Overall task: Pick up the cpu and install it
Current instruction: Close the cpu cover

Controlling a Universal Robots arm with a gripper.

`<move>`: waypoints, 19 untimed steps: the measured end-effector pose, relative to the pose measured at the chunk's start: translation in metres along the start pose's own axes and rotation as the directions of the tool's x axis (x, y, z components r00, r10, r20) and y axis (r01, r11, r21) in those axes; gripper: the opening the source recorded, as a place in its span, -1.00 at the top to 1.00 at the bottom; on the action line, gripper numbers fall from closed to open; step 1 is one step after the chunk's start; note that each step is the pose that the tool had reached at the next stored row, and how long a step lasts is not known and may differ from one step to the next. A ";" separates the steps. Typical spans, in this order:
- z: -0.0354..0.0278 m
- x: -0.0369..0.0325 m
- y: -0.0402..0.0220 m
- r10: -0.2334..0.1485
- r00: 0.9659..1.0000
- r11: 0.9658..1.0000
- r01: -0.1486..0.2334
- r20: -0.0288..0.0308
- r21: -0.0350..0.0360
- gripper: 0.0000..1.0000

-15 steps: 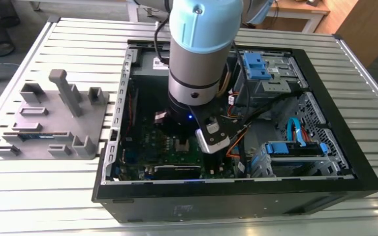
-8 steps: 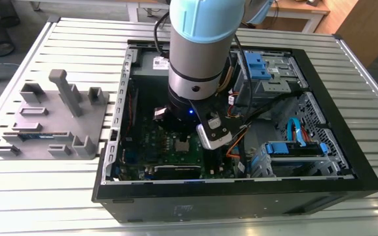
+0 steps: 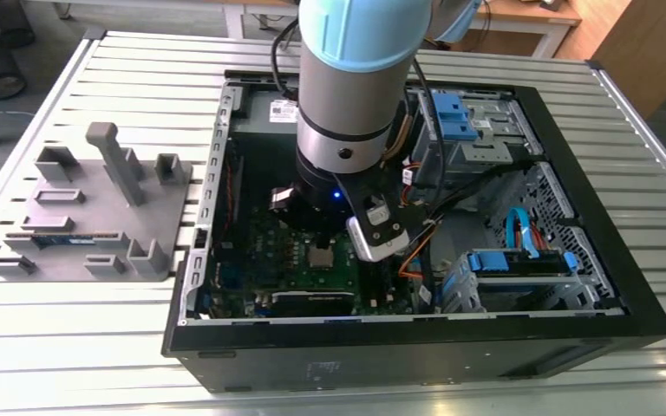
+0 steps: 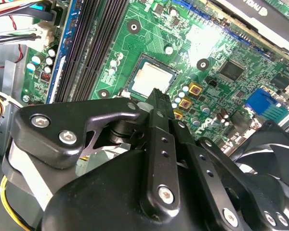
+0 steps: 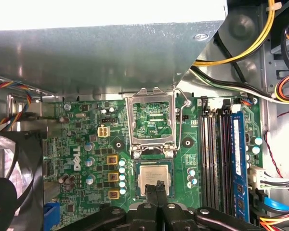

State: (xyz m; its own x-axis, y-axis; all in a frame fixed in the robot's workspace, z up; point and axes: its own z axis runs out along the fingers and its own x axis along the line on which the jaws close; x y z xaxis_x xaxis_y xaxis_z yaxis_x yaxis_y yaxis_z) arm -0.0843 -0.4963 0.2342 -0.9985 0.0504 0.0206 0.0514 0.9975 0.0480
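Observation:
The cpu (image 5: 153, 175) is a silver square lying flat in its socket on the green motherboard (image 5: 86, 144), also seen in the second wrist view (image 4: 151, 79) and the exterior view (image 3: 323, 256). The socket's metal load plate (image 5: 152, 120) stands open beyond it. My gripper (image 5: 159, 186) is shut with nothing between its black fingers. Its fingertips (image 4: 157, 94) hover at the cpu's near edge; I cannot tell whether they touch it. The arm (image 3: 350, 104) reaches down into the open computer case (image 3: 610, 260).
Dark memory slots (image 5: 216, 154) run beside the socket. A black fan (image 5: 9, 183) sits on the other side. Loose cables (image 5: 241, 53) and blue drive cages (image 3: 524, 264) crowd the case. A grey fixture tray (image 3: 90, 217) lies outside the case at the exterior view's left.

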 end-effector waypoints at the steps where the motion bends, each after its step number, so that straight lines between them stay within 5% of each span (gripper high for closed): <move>1: 0.0000 0.0000 0.0000 0.000 1.000 1.000 0.000 0.000 0.000 0.79; 19: 0.0001 -0.0004 0.0012 -0.025 1.000 1.000 0.025 -0.001 0.001 0.79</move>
State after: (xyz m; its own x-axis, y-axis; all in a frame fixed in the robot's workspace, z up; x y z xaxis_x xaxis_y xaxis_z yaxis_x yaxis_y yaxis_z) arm -0.0838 -0.4951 0.2341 -0.9995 0.0257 0.0207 0.0266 0.9985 0.0477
